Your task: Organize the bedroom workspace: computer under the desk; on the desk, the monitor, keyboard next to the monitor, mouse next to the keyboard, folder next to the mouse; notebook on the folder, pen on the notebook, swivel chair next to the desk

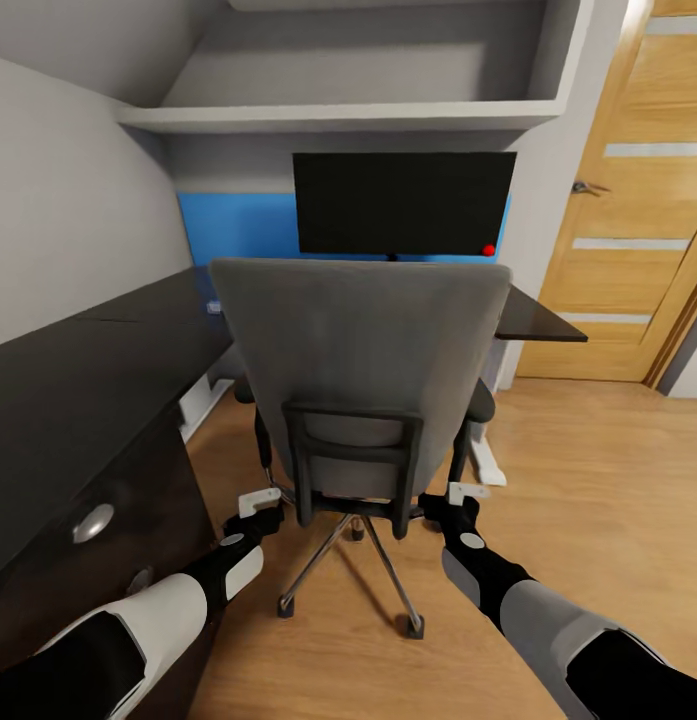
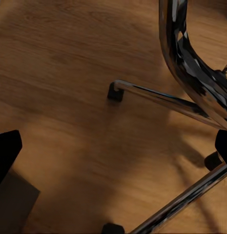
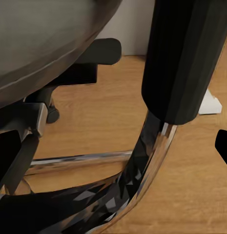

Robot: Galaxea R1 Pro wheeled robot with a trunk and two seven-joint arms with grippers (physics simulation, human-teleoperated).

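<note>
The grey swivel chair (image 1: 358, 340) stands with its tall back toward me, pulled up to the glossy black desk (image 1: 78, 390). The black monitor (image 1: 403, 205) is upright on the desk behind it, in front of the blue rear panel (image 1: 238, 225). My left gripper (image 1: 258, 503) hangs open low beside the chair's left side, over the chrome star base (image 2: 162, 100) and a caster (image 2: 114, 92). My right gripper (image 1: 466, 493) is open at the chair's right side, close to the black armrest post (image 3: 186, 58) and its chrome support (image 3: 147, 156). The chair's seat top is hidden by its back.
The dark drawer unit with a round knob (image 1: 93, 522) is close on my left. A wooden door (image 1: 628, 200) stands at the right, a white desk leg (image 1: 485, 460) is beyond the chair, and a grey shelf (image 1: 338, 115) hangs above the monitor. Wooden floor (image 1: 588, 480) stretches to the right.
</note>
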